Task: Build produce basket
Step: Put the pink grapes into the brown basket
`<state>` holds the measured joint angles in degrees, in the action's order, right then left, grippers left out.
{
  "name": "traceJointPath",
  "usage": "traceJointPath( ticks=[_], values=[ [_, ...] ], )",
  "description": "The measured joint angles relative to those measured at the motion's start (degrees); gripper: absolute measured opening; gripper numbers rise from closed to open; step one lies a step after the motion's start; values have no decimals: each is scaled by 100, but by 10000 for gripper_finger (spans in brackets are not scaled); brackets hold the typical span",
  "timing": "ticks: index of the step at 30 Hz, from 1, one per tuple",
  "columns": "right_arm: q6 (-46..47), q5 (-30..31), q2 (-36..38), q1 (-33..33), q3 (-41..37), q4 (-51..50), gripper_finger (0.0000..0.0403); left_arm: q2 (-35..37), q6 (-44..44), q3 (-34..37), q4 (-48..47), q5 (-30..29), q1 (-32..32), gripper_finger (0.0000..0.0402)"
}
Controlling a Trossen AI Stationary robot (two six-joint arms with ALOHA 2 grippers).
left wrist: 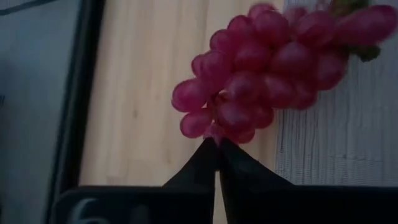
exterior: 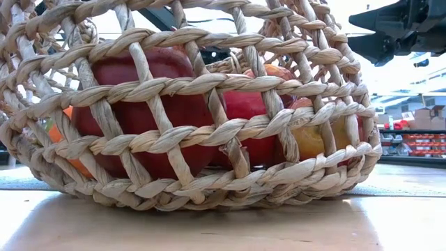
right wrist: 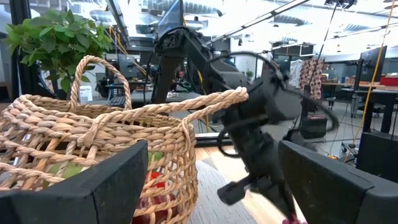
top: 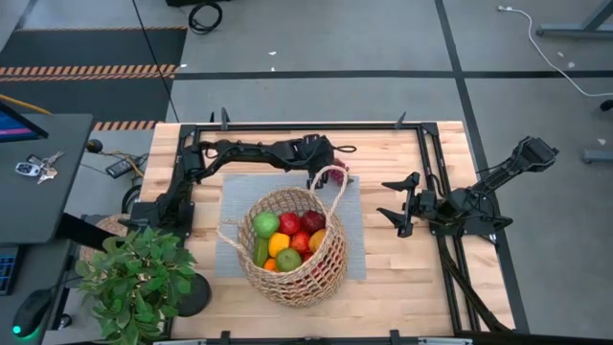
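**Basket filled, grapes pinched at its far rim**

The basket [top: 292, 247] stands on a grey mat [top: 235, 206] in the middle of the counter [top: 402, 287], its two loop handles raised. Inside lie a green apple [top: 266, 225], a red apple [top: 290, 223], a dark red piece [top: 312, 222], an orange [top: 279, 244], another green fruit [top: 288, 259] and a yellow pepper [top: 317, 240]. In the low view, red fruit [exterior: 153, 104] presses against the open weave, with yellow [exterior: 313, 136] to one side and orange [exterior: 59, 132] to the other.

The grapes [left wrist: 273, 68] are outside the basket, at the mat's far edge just beyond the rim. The bunch lies on its side, half on mat and half on bare wood, its long axis running from the green stem end [left wrist: 367, 53] to the narrower tip, across the edge of the mat.

The left pincer [left wrist: 217, 144] is closed, its tips meeting on the lowest grapes of the bunch. The right pincer [top: 397, 204] hangs spread wide and empty over the counter to the basket's right, pointing at it.

A potted plant [top: 134, 283] stands at the counter's near left corner.
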<state>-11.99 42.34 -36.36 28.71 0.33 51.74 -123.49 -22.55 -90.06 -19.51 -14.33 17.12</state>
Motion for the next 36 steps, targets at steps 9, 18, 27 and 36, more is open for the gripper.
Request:
traceJointPath(
  ticks=[9,18,27,36],
  values=[
    [0,1,0,0,0,-1,362,501,224,0,-33,214,-54,12],
    [0,-1,-2,0,1,-1,362,1212,246,0,-202,216,-310,13],
    [0,-2,-1,0,1,-1,362,2175,285,0,-265,212,-605,13],
    [0,-2,-2,0,-1,-1,362,3126,436,0,-355,208,-906,13]
  ],
)
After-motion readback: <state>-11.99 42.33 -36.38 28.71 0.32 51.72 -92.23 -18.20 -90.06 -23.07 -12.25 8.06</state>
